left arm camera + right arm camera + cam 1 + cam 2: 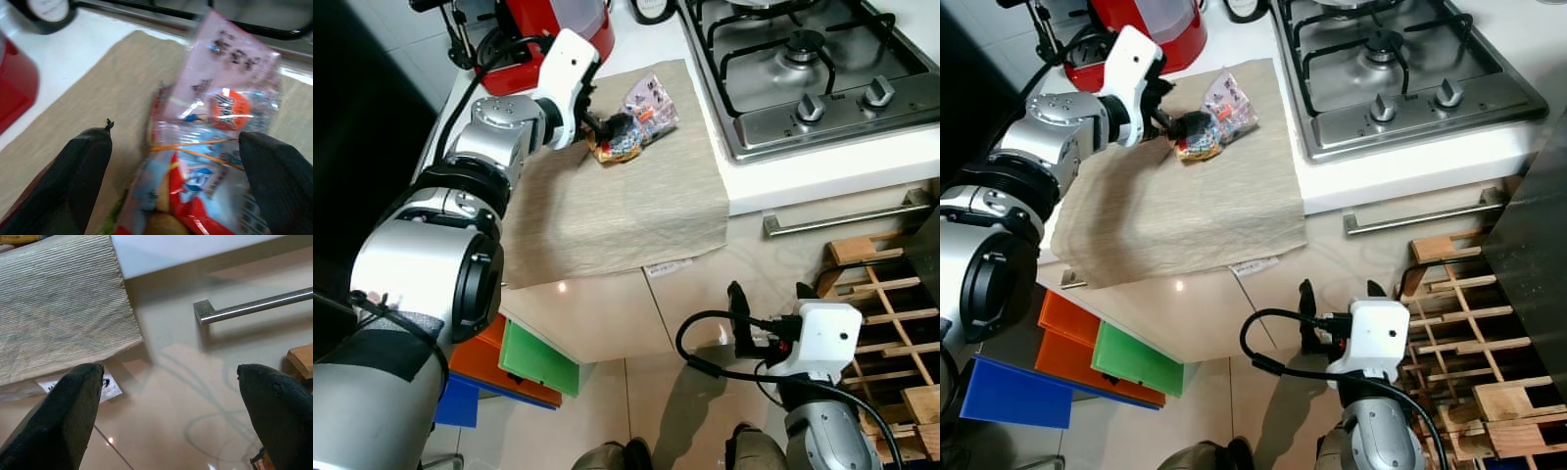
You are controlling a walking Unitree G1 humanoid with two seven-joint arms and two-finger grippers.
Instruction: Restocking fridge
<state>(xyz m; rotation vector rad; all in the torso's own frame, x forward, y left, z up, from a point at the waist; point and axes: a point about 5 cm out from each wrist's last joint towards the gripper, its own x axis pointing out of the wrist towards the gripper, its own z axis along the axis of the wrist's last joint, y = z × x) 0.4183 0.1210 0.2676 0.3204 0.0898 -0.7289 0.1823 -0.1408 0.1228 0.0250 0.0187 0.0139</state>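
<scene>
Clear snack packets (644, 110) with pink, orange and red print lie bunched on a beige cloth (617, 206) spread over the white counter. My left gripper (610, 127) reaches over the cloth to them; in the left wrist view it (175, 134) is open, one black finger on each side of the snack packets (220, 107). Whether the fingers touch the packets I cannot tell. Low in front of the cabinet hangs my right gripper (737, 299), open (171, 369) and holding nothing.
A red appliance (558, 24) stands behind the cloth by the counter's left edge. A steel gas hob (803, 59) lies to the right. Below are a drawer handle (847, 217), a wooden rack (881, 323) at the right, and coloured bins (538, 360) on the floor at the left.
</scene>
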